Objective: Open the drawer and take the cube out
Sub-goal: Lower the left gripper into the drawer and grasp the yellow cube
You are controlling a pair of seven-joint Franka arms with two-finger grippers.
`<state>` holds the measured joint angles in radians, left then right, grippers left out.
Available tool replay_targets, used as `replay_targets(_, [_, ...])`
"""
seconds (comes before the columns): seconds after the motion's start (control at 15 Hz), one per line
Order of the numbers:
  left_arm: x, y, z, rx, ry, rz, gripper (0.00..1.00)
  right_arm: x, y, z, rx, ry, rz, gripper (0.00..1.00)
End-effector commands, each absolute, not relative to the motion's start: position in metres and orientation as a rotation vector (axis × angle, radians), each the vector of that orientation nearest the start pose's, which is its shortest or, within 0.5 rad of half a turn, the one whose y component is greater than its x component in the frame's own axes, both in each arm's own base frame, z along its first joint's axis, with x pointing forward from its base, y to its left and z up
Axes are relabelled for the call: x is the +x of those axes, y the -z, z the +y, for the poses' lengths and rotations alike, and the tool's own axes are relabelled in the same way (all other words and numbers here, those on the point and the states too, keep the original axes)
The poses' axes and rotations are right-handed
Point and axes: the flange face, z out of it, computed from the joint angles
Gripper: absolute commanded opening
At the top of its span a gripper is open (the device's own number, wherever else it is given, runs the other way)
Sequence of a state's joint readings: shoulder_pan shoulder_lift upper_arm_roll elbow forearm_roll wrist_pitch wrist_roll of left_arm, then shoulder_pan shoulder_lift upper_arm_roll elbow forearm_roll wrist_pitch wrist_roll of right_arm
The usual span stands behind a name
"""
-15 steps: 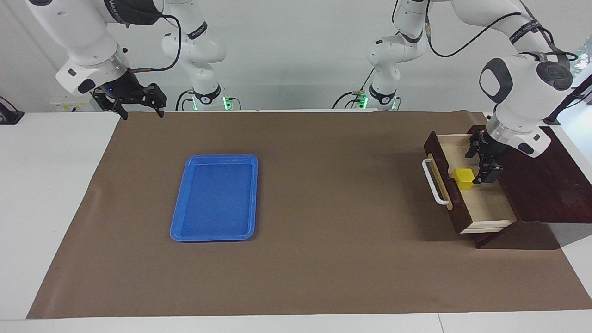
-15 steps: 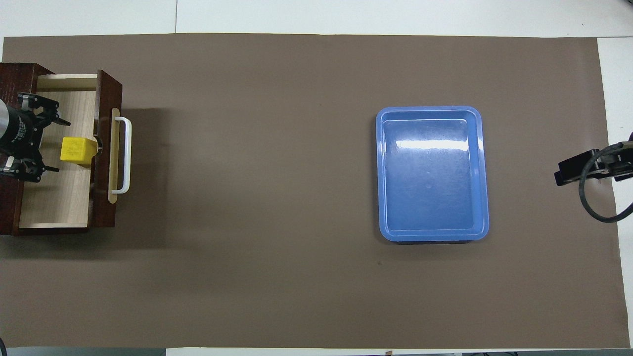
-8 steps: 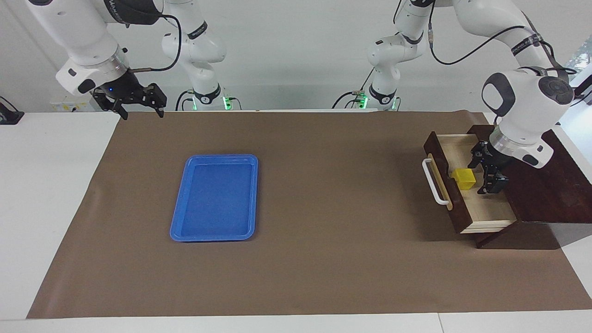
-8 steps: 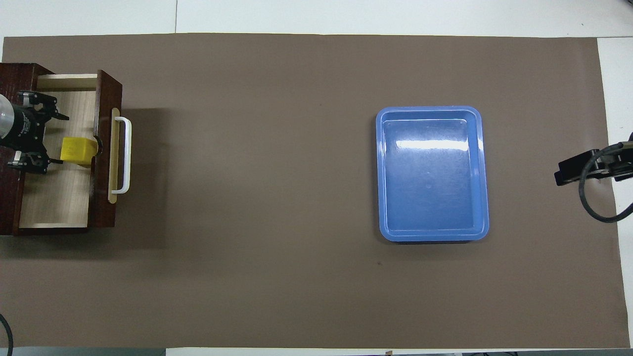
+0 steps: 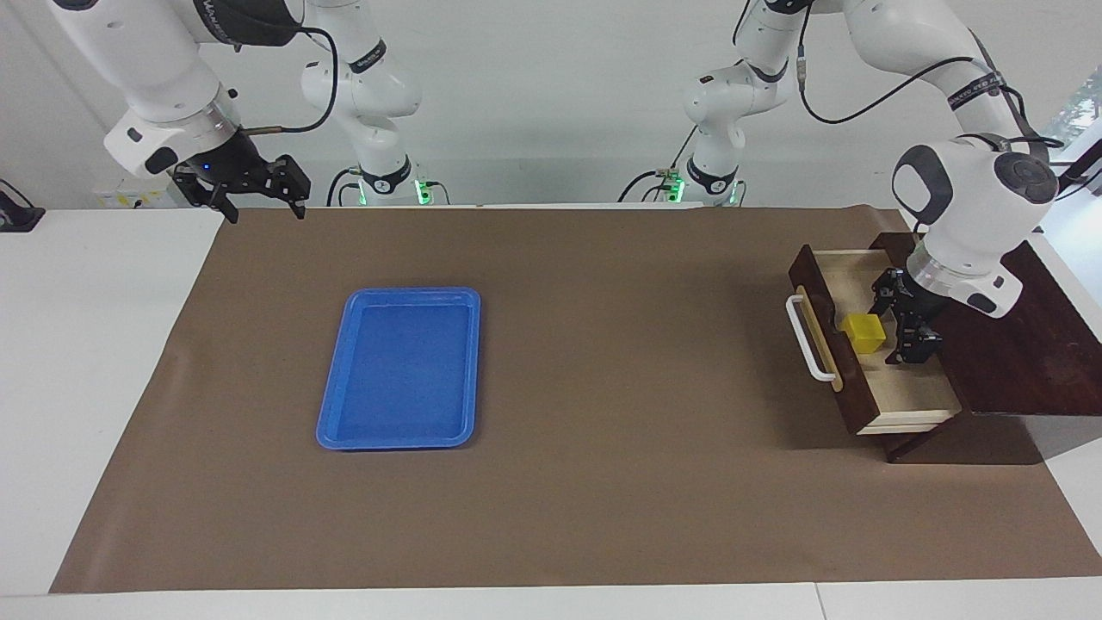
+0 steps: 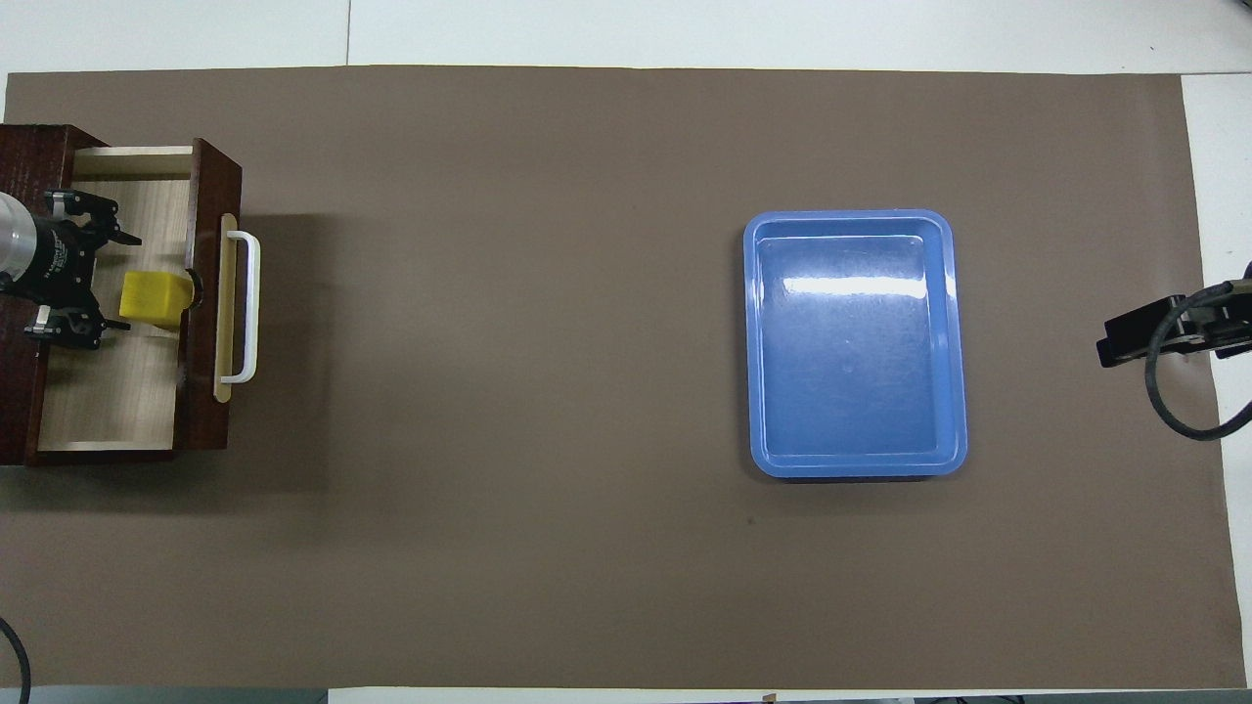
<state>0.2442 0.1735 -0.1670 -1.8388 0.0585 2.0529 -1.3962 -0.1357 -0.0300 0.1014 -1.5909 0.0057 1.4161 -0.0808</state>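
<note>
Your left gripper (image 5: 895, 329) sits spread beside the cube (image 5: 863, 332) in the open drawer (image 5: 900, 385); right gripper (image 5: 255, 191) waits, spread

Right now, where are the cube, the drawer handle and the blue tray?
cube (image 5: 863, 331): facing view, on its yellow top face.
drawer handle (image 5: 807, 341): facing view, on the white bar.
blue tray (image 6: 957, 332): overhead view, on its rim.

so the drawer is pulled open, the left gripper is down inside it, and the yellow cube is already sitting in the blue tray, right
Not quite: the cube is not in the blue tray, which holds nothing. It sits inside the drawer, against the front panel. The facing view shows it, and the overhead view agrees. The rest stands: the drawer is pulled open and the left gripper is down inside it, beside the cube.
</note>
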Motion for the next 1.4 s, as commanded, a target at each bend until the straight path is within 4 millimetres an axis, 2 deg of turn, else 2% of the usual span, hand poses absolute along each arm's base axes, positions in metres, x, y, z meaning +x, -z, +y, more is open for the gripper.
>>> replay_targets(0.0, [0.601, -0.439, 0.048, -2.327, 0.107, -2.116, 0.75, 0.525, -0.620, -0.016, -3.120, -0.239, -0.051, 1.00])
replay_targets(0.07, [0.601, -0.439, 0.047, -2.326, 0.101, -2.110, 0.62, 0.525, -0.620, -0.016, -3.120, -0.239, -0.051, 1.00])
replay_targets(0.13, [0.601, -0.440, 0.046, -2.327, 0.095, -2.105, 0.43, 0.525, -0.620, -0.016, -3.120, -0.239, -0.051, 1.00])
replay_targets(0.2, [0.601, -0.440, 0.043, -2.329, 0.086, -2.095, 0.12, 0.525, -0.620, -0.020, -3.120, -0.239, -0.037, 1.00])
replay_targets(0.27, [0.601, -0.442, 0.040, -2.335, 0.083, -2.086, 0.00, 0.525, -0.620, -0.021, -3.120, -0.239, -0.032, 1.00])
replay_targets(0.4, [0.605, -0.447, 0.038, -2.339, 0.080, -2.078, 0.00, 0.525, -0.620, -0.022, -3.118, -0.239, -0.051, 1.00])
replay_targets(0.53, [0.610, -0.463, 0.041, -2.337, 0.077, -2.075, 0.00, 0.525, -0.620, -0.018, -3.120, -0.239, -0.063, 1.00])
replay_targets(0.8, [0.626, -0.534, 0.045, -2.313, 0.028, -2.076, 0.00, 0.525, -0.620, -0.018, -3.121, -0.235, -0.063, 1.00])
replay_targets(0.86, [0.628, -0.546, 0.030, -2.322, -0.006, -2.050, 0.00, 0.525, -0.620, -0.018, -3.121, -0.235, -0.063, 1.00])
replay_targets(1.0, [0.631, -0.566, -0.014, -2.359, -0.013, -1.994, 0.00, 0.525, -0.620, -0.019, -3.120, -0.232, -0.053, 1.00])
replay_targets(1.13, [0.631, -0.566, -0.057, -2.270, 0.031, -2.059, 0.00, 0.525, -0.620, -0.021, -3.112, -0.231, -0.045, 1.00])
replay_targets(1.33, [0.626, -0.570, -0.131, -2.174, 0.063, -2.182, 0.00, 0.526, -0.618, -0.020, -3.107, -0.230, -0.040, 1.00])
